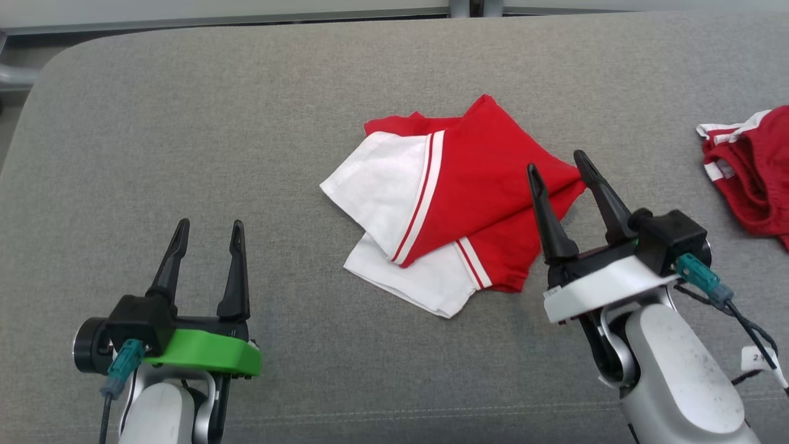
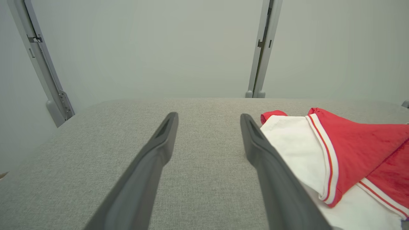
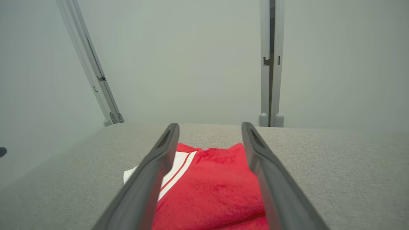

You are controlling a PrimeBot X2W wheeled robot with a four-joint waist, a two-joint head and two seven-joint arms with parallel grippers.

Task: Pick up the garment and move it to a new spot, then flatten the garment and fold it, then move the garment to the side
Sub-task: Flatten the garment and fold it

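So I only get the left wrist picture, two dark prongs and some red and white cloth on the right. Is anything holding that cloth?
Observer: No. In the head view the right arm has its jaws open at the garment's right edge, gripping nothing.
Operator: Is it the only cloth there?
Observer: No, a second red garment with white trim lies crumpled at the far right of the grey surface.
Operator: What colour is my arm?
Observer: The left arm is pale, with a green collar behind its jaws.

Left gripper [image 1: 210, 222], jaws wide apart, pointing straight ahead, right gripper [image 1: 555, 160], jaws apart too, leaning slightly left
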